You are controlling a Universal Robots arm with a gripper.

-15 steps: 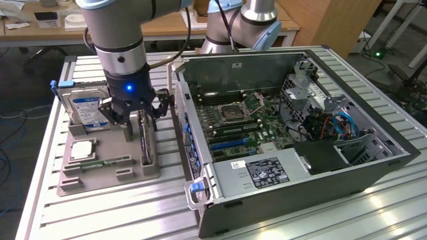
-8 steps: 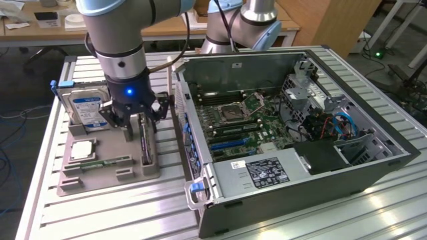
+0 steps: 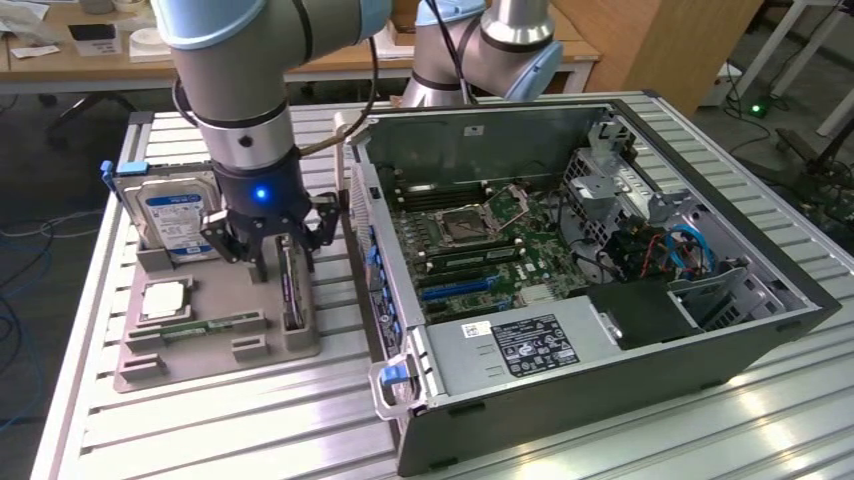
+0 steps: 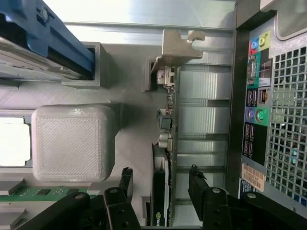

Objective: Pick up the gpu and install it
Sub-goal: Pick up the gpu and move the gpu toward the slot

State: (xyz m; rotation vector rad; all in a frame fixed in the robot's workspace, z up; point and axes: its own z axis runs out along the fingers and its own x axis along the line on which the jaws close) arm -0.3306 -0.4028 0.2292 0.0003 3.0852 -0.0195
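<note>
Across the exterior view's right half lies the open computer case (image 3: 747, 340), resting on a slatted metal table (image 3: 200, 430). Toward the exterior view's left sits a grey parts tray (image 3: 214, 350) holding a hard drive (image 3: 174, 215) and the gpu (image 3: 290, 290), which stands on edge in a slot nearest the case. The gripper (image 3: 276, 250) hangs directly over the card, its fingers (image 4: 126, 182) spread apart on either side of it, not clamped.
</note>
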